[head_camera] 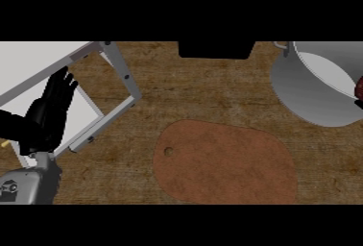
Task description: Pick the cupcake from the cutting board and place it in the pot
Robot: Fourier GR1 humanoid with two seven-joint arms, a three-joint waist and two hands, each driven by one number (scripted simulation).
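The left hand rests at the left edge, open, fingers straight, holding nothing. The cutting board lies lower centre, with open counter around it. The pot meets the upper right edge. There a dark red sliver, the cupcake, sits over the pot's rim. Whether the right hand grips it, I cannot tell.

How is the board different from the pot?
The board is brown and flat; the pot is grey with tall walls. The board lies in the middle, its lower edge out of view; the pot sits at upper right, cut off by the edge. Both rest on the counter.
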